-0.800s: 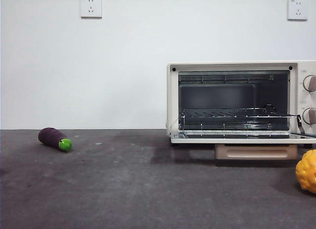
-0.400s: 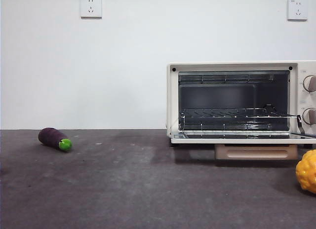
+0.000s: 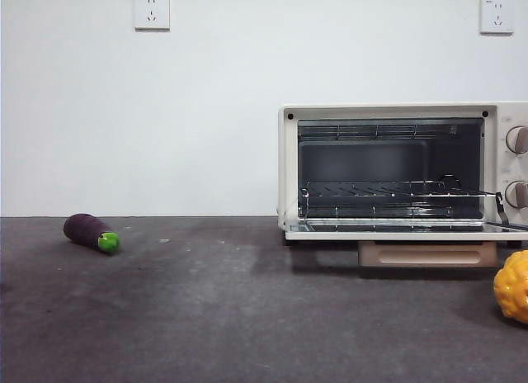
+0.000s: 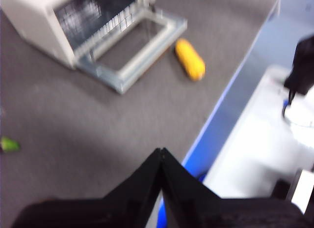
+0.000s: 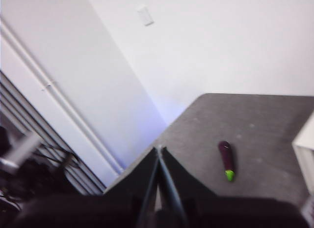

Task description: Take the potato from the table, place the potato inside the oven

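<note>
The table [image 3: 206,317] bears the oven [image 3: 396,172], an eggplant [image 3: 91,232] and a yellow lump [image 3: 513,286].

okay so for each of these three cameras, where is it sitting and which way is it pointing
Front view: low at table height, facing the cream-white oven with its door open; no robot part shows.
Left wrist view: above the dark grey table, looking down at the oven and a bumpy yellow lump; left gripper shut.
Right wrist view: looking along the table toward the wall; right gripper shut.
Shared: the purple eggplant, front and right wrist.
</note>
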